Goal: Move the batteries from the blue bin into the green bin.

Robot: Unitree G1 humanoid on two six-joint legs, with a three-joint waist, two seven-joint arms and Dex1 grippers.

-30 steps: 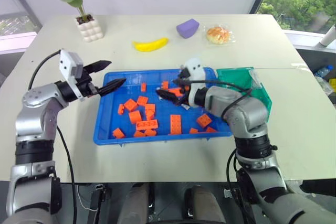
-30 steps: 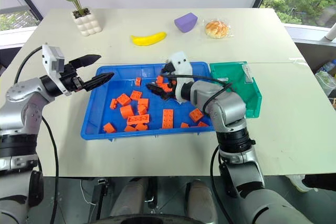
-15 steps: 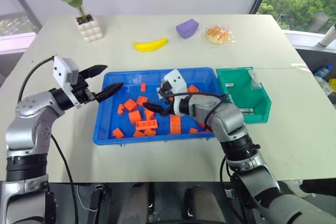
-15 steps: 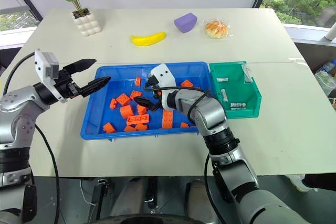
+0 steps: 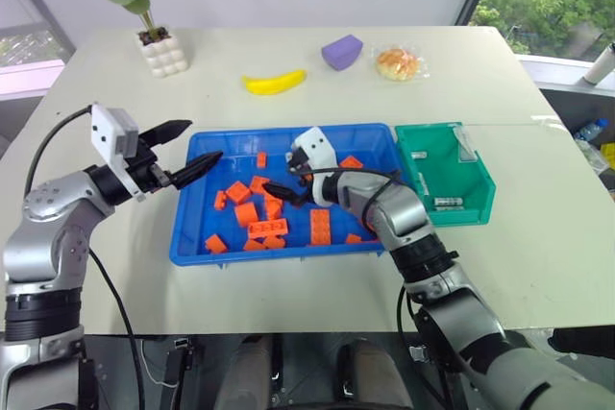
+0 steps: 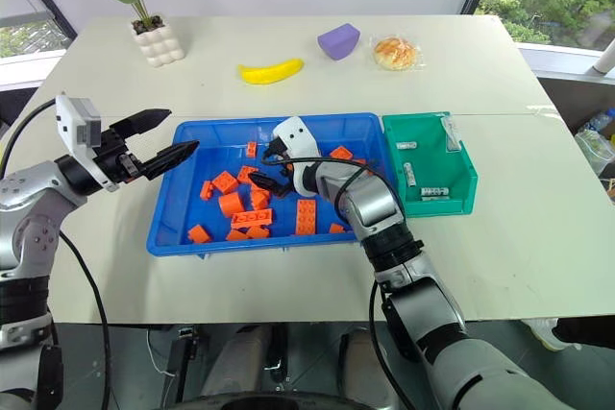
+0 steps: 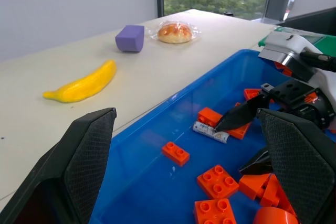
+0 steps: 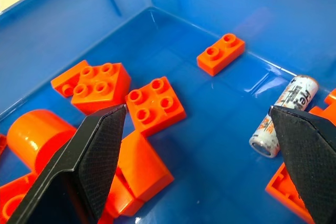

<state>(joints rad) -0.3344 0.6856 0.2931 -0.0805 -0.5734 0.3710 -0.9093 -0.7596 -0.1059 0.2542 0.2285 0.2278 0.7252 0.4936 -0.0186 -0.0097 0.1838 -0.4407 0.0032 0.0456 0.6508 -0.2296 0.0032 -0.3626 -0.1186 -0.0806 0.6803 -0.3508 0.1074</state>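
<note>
Right gripper (image 8: 194, 145) spread, empty, low in blue bin (image 5: 192, 237) — reaching for battery (image 8: 283, 115) among bricks (image 5: 259, 208). Next: straddle, pinch, carry right to green bin (image 5: 471, 208). Left gripper (image 5: 187, 149) spread, idle.

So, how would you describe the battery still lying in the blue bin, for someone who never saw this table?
Find the blue bin in the table's middle. Among its orange bricks, below the open right gripper, lies the battery. It is the only silver cylinder with printed lettering.
</note>
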